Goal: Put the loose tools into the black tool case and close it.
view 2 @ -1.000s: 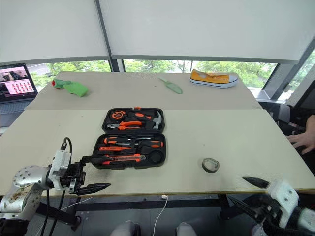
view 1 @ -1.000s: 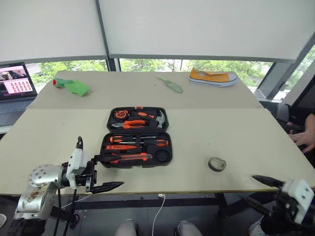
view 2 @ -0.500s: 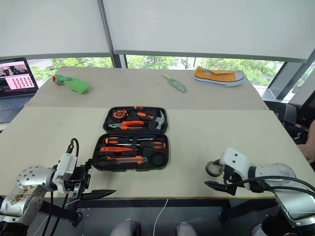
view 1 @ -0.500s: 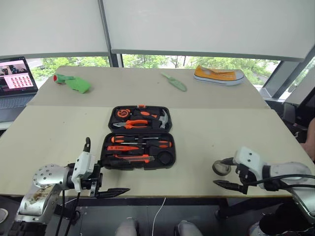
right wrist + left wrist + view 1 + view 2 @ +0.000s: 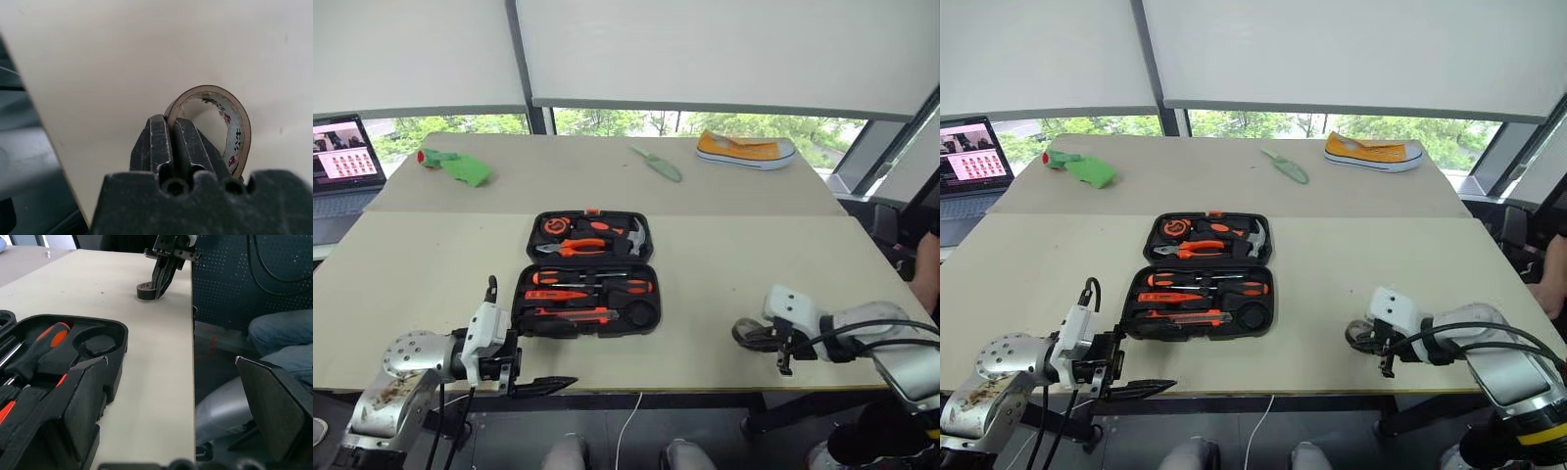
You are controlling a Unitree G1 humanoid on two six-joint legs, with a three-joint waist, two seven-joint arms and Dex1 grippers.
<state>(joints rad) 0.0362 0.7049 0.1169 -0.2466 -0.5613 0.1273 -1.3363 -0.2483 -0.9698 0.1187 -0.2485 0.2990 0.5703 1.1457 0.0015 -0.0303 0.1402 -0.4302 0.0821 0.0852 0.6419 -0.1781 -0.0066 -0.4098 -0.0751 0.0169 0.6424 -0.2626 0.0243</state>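
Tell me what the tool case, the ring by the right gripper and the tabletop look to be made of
Black tool case: matte moulded plastic, judging by its shaped slots. Tape roll: thin card or paper core with printed lining, still round in the right gripper's pinch, so fairly stiff. Table: pale, smooth, dull laminate or painted board, probably.

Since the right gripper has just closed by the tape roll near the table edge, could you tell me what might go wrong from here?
1. The right gripper is shut on the tape roll's wall, a thin pinch, so the roll may twist or slip when lifted.
2. The roll lies close to the table's front edge; a slip could send it off.
3. The black tool case lies open, so a left gripper swing could nudge it.
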